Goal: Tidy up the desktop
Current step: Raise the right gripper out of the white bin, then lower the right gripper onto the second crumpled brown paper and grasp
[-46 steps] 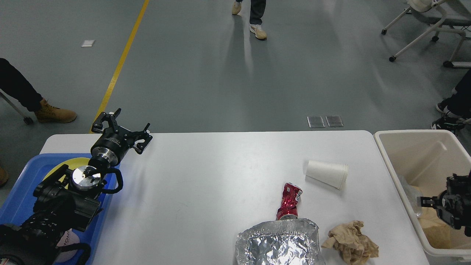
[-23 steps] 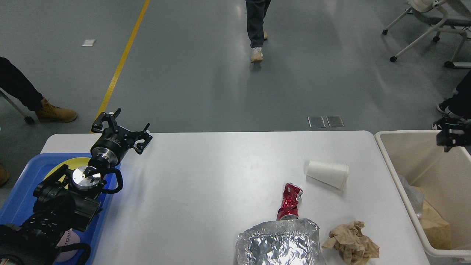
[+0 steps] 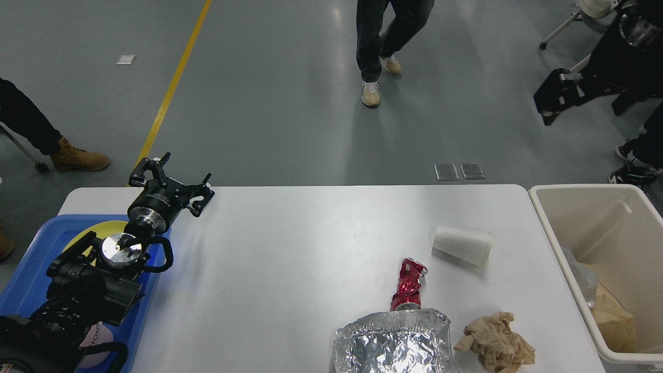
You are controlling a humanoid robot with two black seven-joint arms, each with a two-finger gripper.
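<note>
The right gripper has risen from the bin to high above it, fingers apart, empty. The left gripper stays open near the bin's opposite end of the desktop. Cup, can, foil and paper remain beside the bin.

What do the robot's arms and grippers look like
The left arm is matte black with bulky segments, looping black cables and a shiny silver disc and collar near the wrist. Its left gripper is black with two skeletal linkage fingers. The right gripper appears as black, blocky and blurred, details unclear.
</note>
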